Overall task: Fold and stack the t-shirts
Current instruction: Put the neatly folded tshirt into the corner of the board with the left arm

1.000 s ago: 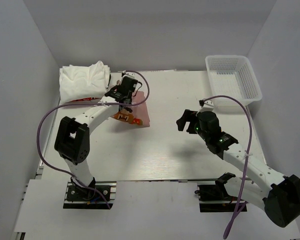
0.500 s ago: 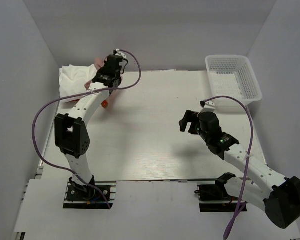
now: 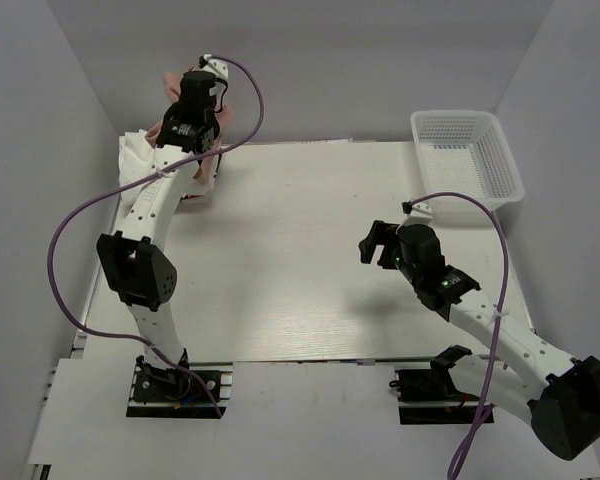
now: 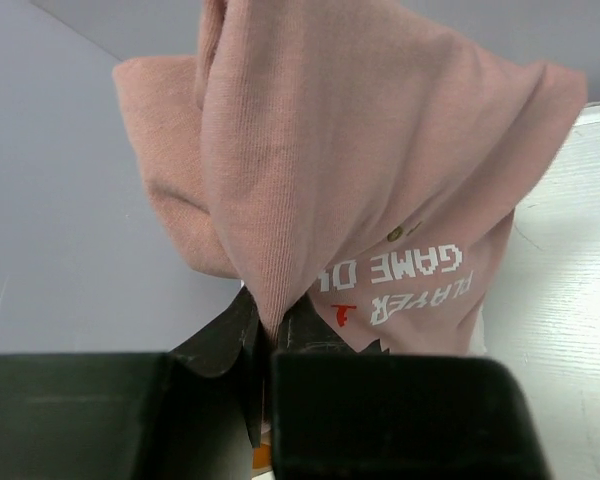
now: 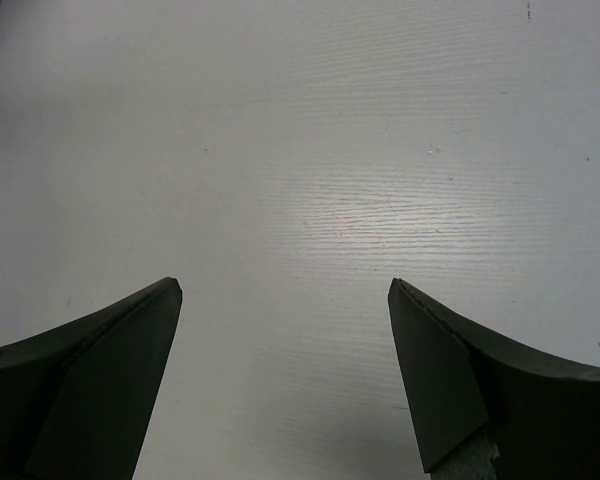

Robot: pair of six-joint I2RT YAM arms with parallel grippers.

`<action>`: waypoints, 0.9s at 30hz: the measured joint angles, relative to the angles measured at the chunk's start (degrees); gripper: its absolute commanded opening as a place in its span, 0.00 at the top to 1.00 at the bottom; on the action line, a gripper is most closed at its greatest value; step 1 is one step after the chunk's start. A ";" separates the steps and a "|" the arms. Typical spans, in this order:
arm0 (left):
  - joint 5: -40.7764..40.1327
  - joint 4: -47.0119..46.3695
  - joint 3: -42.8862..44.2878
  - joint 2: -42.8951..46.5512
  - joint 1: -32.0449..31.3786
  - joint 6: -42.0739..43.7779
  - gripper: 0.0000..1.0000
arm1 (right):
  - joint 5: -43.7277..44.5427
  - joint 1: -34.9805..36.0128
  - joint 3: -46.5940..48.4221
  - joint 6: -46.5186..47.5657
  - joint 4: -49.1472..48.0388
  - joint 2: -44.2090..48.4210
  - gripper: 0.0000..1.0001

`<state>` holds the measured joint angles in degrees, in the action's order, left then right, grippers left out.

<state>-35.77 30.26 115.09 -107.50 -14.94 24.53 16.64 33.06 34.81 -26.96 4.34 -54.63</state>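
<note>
My left gripper (image 3: 187, 135) is raised at the far left corner and is shut on the dusty pink t-shirt (image 3: 208, 170). In the left wrist view the pink t-shirt (image 4: 360, 150) hangs bunched from the closed gripper (image 4: 265, 335), with white pixel lettering and a small red mark showing. The shirt hangs over the edge of the pile of white t-shirts (image 3: 137, 165), which is partly hidden by the arm. My right gripper (image 3: 372, 243) is open and empty above the bare table at the right; in the right wrist view (image 5: 285, 290) only tabletop shows between its fingers.
A white plastic mesh basket (image 3: 467, 160) stands at the far right corner of the table (image 3: 310, 280). Grey walls close in the left, back and right sides. The left arm's purple cable loops out over the left table edge.
My left gripper has carried the pink t-shirt from the middle left of the table up and back to the far left corner, over the white pile. The right arm has barely moved.
</note>
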 measured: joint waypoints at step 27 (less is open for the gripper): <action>4.98 2.25 13.53 -23.69 19.67 -16.26 0.41 | 0.26 0.00 10.40 0.17 0.72 -16.46 0.10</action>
<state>-30.79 32.51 128.62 -131.20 4.73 8.27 16.91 33.06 45.21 -26.79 5.06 -71.09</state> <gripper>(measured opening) 0.178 0.897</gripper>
